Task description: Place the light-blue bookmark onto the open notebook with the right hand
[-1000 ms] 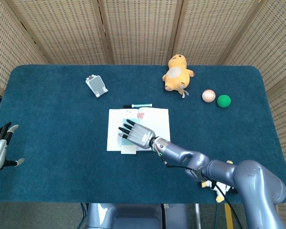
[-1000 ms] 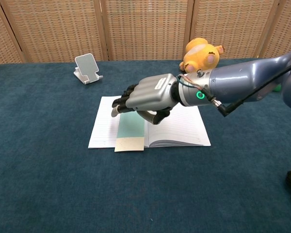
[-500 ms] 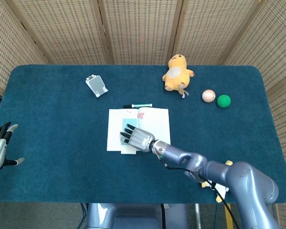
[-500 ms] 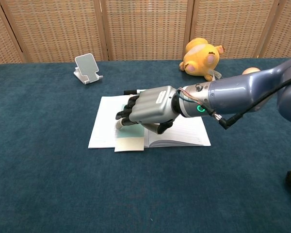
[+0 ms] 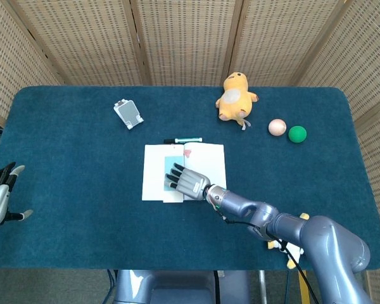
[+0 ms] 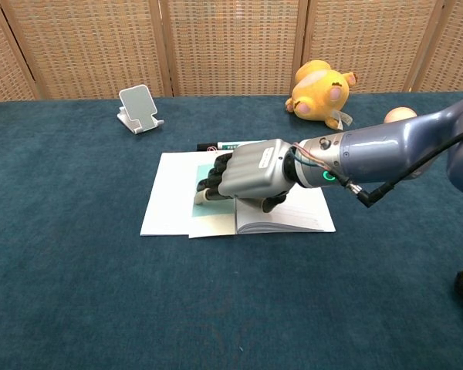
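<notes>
Bookmark (image 6: pixel 203 202) first — the light-blue strip lies flat on the left page of the open notebook (image 6: pixel 167 202), running lengthwise up the page just beside the spine. Its near end, paler in tone, reaches the notebook's front edge. The right hand (image 6: pixel 247 178) rests palm-down over it with its fingers reaching left and curled down, fingertips (image 6: pixel 208 185) touching or nearly touching the strip. Whether anything is pinched beneath them I cannot tell; nothing visibly lifts off the page.

By its look the bookmark is thin card or laminated paper — very light, flexible, probably slick on the paper beneath. It would slide under a light push far more readily than it would be picked up flat. Judging from this, the best hold is at an end that overhangs or at a long edge, pinched between thumb and a fingertip; pressing down in the middle only pins it.

Beyond the hand lies a pen (image 5: pixel 182 140) at the notebook's far edge. The left hand (image 5: pixel 0 195) sits well apart at the table's left edge, fingers spread and holding nothing.
</notes>
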